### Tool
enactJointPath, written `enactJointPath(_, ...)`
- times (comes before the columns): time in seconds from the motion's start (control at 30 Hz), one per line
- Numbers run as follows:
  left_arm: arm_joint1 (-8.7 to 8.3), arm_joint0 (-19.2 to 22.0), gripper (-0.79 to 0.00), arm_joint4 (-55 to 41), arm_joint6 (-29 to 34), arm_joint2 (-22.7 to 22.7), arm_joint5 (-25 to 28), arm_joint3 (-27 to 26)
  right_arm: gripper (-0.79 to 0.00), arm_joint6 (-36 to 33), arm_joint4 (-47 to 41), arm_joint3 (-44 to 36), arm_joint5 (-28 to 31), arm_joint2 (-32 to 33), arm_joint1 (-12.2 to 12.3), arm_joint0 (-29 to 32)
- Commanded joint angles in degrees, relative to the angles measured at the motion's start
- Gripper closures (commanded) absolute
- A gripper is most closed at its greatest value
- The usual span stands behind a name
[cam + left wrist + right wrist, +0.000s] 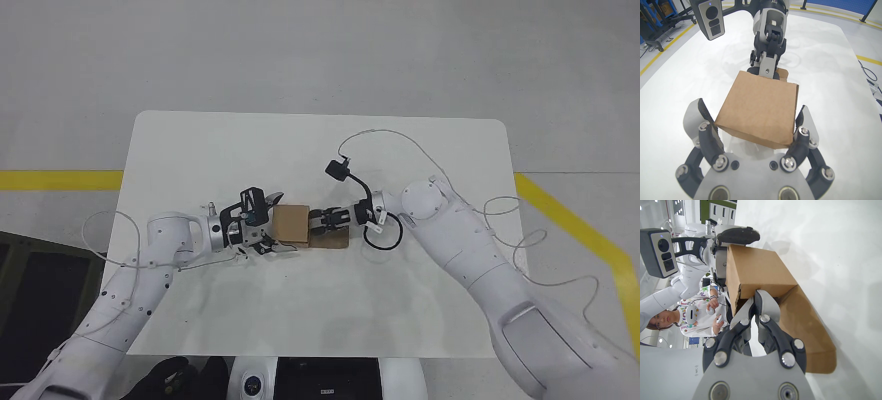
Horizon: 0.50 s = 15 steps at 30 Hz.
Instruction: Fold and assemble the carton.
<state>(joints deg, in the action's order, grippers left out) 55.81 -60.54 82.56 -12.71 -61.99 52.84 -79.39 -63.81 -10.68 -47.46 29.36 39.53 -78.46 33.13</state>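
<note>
At mid-desk, the brown carton sits between both arms. The left gripper has its fingers spread wide, pressing the carton's near corners from either side. The right gripper, fingers narrowed almost together, pushes at a flap at the carton's open far end, beside a loose flap.

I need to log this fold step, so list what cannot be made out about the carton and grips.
Left wrist view: the carton hides its far open end under its top panel, and the right gripper covers the part it pushes against.
Right wrist view: that gripper's fingers block the carton's interior.
Top view: the flaps are too small to tell folded from loose.
</note>
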Motion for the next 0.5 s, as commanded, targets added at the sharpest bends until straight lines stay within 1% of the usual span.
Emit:
enactJointPath(0.0, -0.02, -0.1, -0.785, 0.1, 0.0, 0.0, 0.1, -0.1, 0.0, -0.1, -0.6, 0.4, 0.2, -0.5, -0.5, -0.1)
enactJointPath(0.2, -0.05, -0.3, -0.785, 0.4, 0.1, -0.1, 0.1, -0.3, 0.0, 0.0, -2.2, 2.2, 1.1, -1.9, -2.0, -0.5)
enactJointPath(0.47, -0.07, -0.5, -0.785, 0.4, 0.3, -0.2, 0.1, -0.5, 0.0, -0.1, -2.9, 4.6, 2.3, -2.8, -3.3, -1.3)
